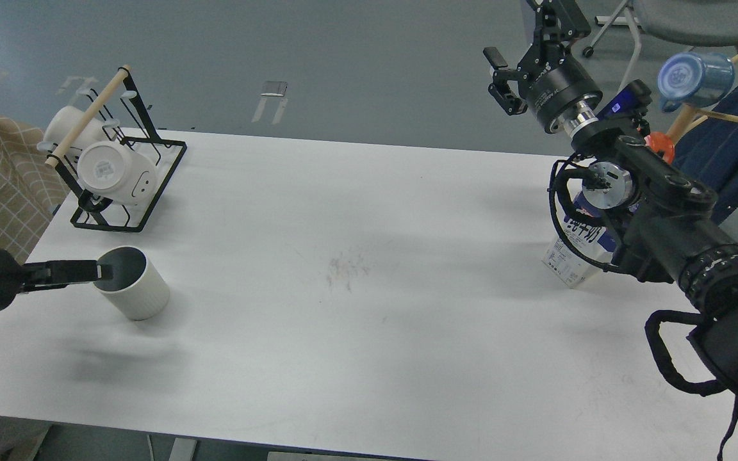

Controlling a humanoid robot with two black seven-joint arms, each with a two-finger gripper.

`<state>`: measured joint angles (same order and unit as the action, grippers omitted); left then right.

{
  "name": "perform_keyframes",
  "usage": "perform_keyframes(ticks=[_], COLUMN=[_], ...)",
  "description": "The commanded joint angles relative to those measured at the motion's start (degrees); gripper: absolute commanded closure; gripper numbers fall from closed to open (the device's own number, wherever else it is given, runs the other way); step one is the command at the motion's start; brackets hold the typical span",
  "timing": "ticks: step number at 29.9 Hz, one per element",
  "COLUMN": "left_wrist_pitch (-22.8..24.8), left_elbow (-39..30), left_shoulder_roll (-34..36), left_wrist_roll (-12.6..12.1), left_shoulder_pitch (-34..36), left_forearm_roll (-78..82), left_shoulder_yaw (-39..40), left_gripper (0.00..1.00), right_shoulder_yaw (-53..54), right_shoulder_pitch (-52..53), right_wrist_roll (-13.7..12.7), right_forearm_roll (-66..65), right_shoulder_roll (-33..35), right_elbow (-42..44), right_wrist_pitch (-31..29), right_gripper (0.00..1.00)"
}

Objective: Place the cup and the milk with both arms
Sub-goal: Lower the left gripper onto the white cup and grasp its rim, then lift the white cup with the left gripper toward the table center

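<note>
Two black arms reach in over the white surface (pixel 356 333), one from each side. Nearest on the right, the thick links and looped cables of the right arm fill the lower corner and rise away toward the far edge. On the left, nearer the front edge, the left gripper (pixel 101 271) comes in pointing steeply down from the side; its fingers (pixel 74 270) sit at the rim of the cup (pixel 132 283), one dark tip lying just inside the rim. The fingers do not pinch the wall; whether they rest against it cannot be told. The cup stands upright on the surface, white and ribbed, with a dark grey inside.

Farther right, the milk (pixel 575 251) stands near the right edge of the surface, tilted, largely hidden behind the right arm's joint, so only its blue and white lower part with black characters shows. Beyond the cup, a black wire rack (pixel 151 182) with a wooden bar holds white mugs (pixel 116 173) lying on their sides at the far left corner.

Farthest off, the right gripper (pixel 501 78) hangs above and past the far edge of the surface, well apart from the milk, its fingers spread and holding nothing. A translucent blue mug (pixel 696 79) hangs on a wooden peg at the far right.
</note>
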<state>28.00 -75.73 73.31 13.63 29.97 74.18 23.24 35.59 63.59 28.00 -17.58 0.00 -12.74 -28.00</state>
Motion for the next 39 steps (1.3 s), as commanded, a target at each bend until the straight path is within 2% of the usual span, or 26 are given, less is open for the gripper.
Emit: perform_keyframes(ticks=[1, 14, 22, 25, 26, 27, 28, 30, 31, 32, 39], left_wrist_pitch=[0.0, 0.0, 0.0, 0.0, 0.0, 0.0, 0.0, 0.0, 0.0, 0.0, 0.0], left_elbow=[1.9, 5.6, 5.9, 5.9, 5.9, 5.9, 5.9, 5.9, 5.9, 5.9, 5.9], left_shoulder_roll=[-1.4, -5.5, -5.9, -5.9, -5.9, -5.9, -5.9, -5.9, -5.9, -5.9, -5.3], left_wrist_roll=[-0.4, -1.0, -1.3, -1.3, -1.3, -1.3, -1.3, -1.3, -1.3, -1.3, -2.0], left_shoulder_pitch=[0.0, 0.0, 0.0, 0.0, 0.0, 0.0, 0.0, 0.0, 0.0, 0.0, 0.1], left_forearm_roll=[0.0, 0.1, 0.2, 0.2, 0.2, 0.2, 0.3, 0.3, 0.3, 0.3, 1.5], left_shoulder_yaw=[0.0, 0.0, 0.0, -0.1, -0.1, -0.1, -0.1, -0.1, -0.1, -0.1, 0.0], left_gripper=[0.02, 0.02, 0.13, 0.32, 0.47, 0.54, 0.56, 0.71, 0.81, 1.0, 1.0], right_shoulder_yaw=[0.0, 0.0, 0.0, 0.0, 0.0, 0.0, 0.0, 0.0, 0.0, 0.0, 0.0], right_shoulder_pitch=[0.0, -0.3, -0.7, -0.9, -0.8, -0.9, -0.8, -0.8, -0.8, -0.8, -0.9], right_wrist_roll=[0.0, 0.0, 0.0, 0.0, 0.0, 0.0, 0.0, 0.0, 0.0, 0.0, 0.0], right_forearm_roll=[0.0, 0.0, 0.0, -0.1, 0.0, -0.1, -0.1, -0.1, -0.1, -0.1, -0.1], right_shoulder_roll=[0.0, 0.0, 0.0, 0.0, 0.0, 0.0, 0.0, 0.0, 0.0, 0.0, 0.0], right_elbow=[0.0, 0.0, 0.0, -0.1, -0.1, -0.1, 0.0, 0.0, -0.1, -0.1, 0.0], right_wrist_pitch=[0.0, 0.0, 0.0, 0.0, 0.0, 0.0, 0.0, 0.0, 0.0, 0.0, 0.0], right_gripper=[0.0, 0.0, 0.0, 0.0, 0.0, 0.0, 0.0, 0.0, 0.0, 0.0, 0.0])
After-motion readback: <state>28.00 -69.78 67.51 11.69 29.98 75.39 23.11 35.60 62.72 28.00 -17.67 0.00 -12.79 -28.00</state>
